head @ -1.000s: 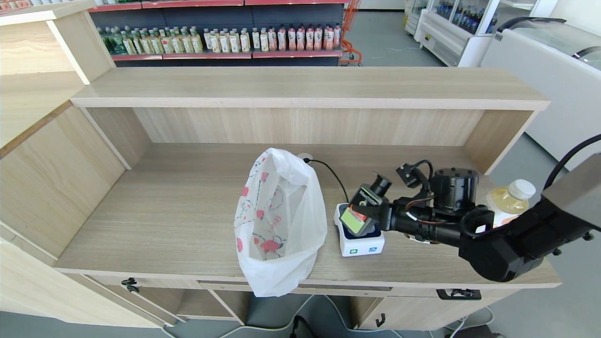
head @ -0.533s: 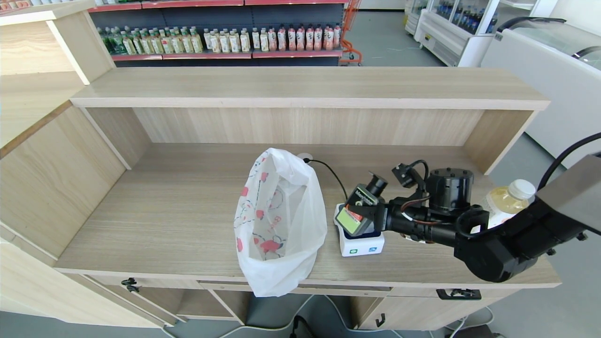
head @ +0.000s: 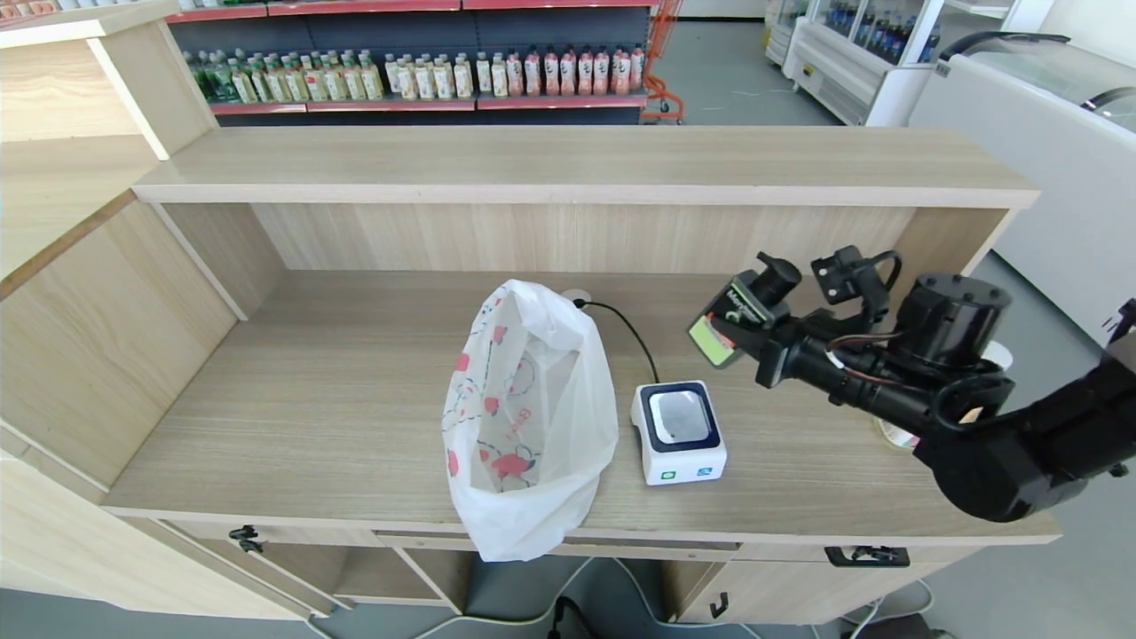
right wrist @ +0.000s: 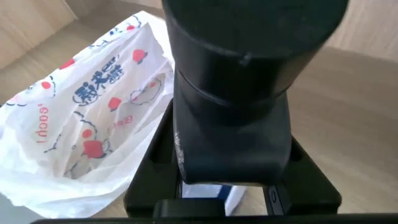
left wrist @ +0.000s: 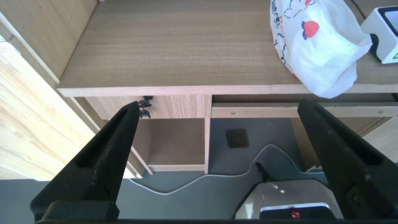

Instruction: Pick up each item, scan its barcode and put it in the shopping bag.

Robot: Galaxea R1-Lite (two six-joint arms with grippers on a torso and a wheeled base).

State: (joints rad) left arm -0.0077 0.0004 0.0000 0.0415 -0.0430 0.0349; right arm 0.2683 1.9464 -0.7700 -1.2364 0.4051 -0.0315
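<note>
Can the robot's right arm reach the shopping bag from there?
Probably yes. The right gripper holds a dark bottle up above the counter, and only the low scanner sits between it and the open shopping bag.

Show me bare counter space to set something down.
Widest bare patch: the counter left of the shopping bag, up to the side wall. Crowded on the right: the scanner, its cable, and the right gripper holding an item.
</note>
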